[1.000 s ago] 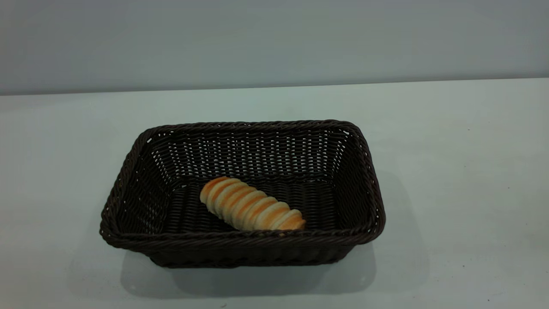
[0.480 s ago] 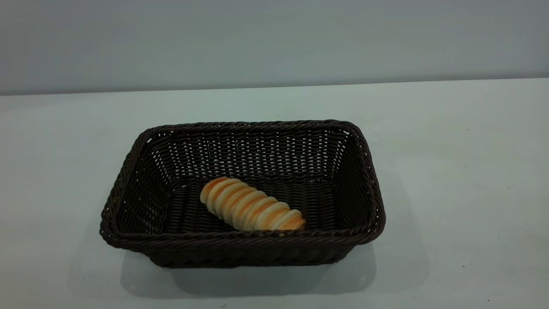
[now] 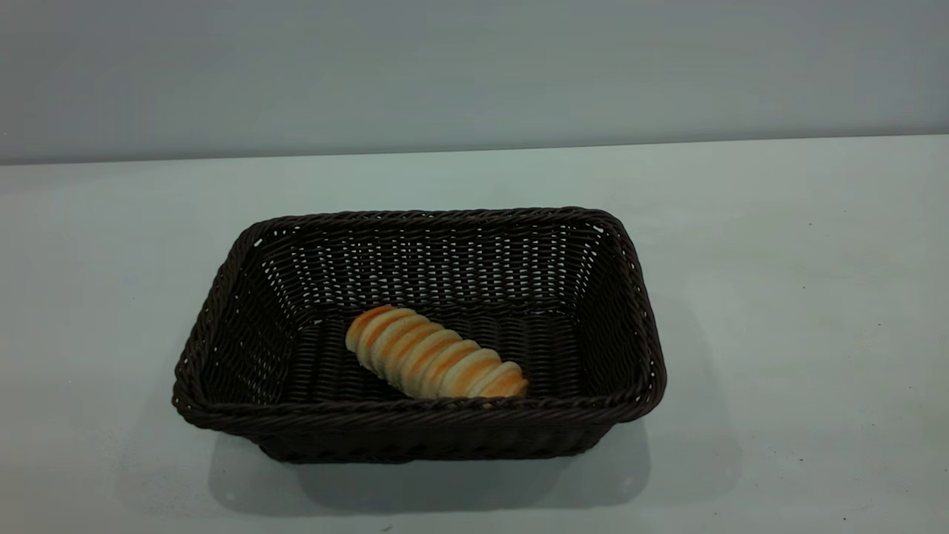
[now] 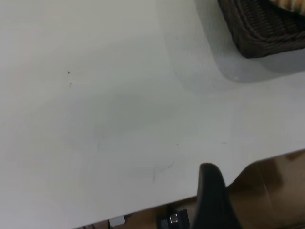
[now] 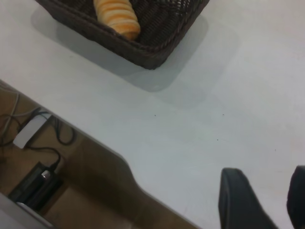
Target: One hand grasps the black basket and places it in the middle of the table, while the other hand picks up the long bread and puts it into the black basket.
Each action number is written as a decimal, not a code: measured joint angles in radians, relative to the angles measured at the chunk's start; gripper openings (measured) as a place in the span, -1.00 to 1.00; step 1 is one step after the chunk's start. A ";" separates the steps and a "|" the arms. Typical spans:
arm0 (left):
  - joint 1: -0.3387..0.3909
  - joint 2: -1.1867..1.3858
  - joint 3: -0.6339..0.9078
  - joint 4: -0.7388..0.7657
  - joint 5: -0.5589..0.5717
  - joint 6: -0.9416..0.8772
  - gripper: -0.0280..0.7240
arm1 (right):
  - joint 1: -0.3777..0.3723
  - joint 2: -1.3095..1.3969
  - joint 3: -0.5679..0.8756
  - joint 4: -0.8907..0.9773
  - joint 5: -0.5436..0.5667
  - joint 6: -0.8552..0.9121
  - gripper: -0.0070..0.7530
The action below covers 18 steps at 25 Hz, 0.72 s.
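The black basket (image 3: 415, 412) stands on the white table (image 3: 778, 297), near its middle. The long bread (image 3: 434, 363) lies inside it on the basket floor, slanted, its near end by the front wall. Neither arm shows in the exterior view. My left gripper (image 4: 214, 195) hangs over the table's near edge, well away from the basket's corner (image 4: 267, 33). My right gripper (image 5: 267, 191) is open and empty above the table near its edge, apart from the basket (image 5: 157, 52) and the bread (image 5: 116, 14).
A grey wall (image 3: 474, 74) runs behind the table. The wrist views show the table's near edge (image 5: 95, 138), with brown floor, cables and a small black box (image 5: 35, 183) below it. Tiny dark specks (image 3: 809, 223) dot the tabletop.
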 joint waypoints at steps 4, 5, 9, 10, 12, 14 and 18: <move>0.000 0.000 0.000 -0.026 0.000 0.012 0.52 | 0.000 0.000 0.000 0.002 0.000 0.002 -0.36; 0.000 0.000 0.000 -0.033 0.000 0.019 0.52 | 0.000 0.000 0.000 0.002 0.000 0.002 -0.36; 0.000 0.000 0.000 -0.042 0.000 0.031 0.52 | 0.000 -0.001 0.000 0.002 0.000 0.002 -0.36; 0.000 0.000 0.000 -0.042 0.000 0.032 0.52 | 0.000 -0.001 0.000 0.002 0.000 0.002 -0.36; 0.000 0.000 0.000 -0.042 0.000 0.033 0.52 | 0.000 -0.001 0.000 0.002 0.000 0.002 -0.36; 0.000 0.000 0.000 -0.042 0.000 0.033 0.52 | 0.000 -0.001 0.000 0.002 0.000 0.002 -0.36; 0.000 0.000 0.000 -0.042 0.000 0.033 0.52 | 0.000 -0.001 0.000 0.002 0.000 0.002 -0.36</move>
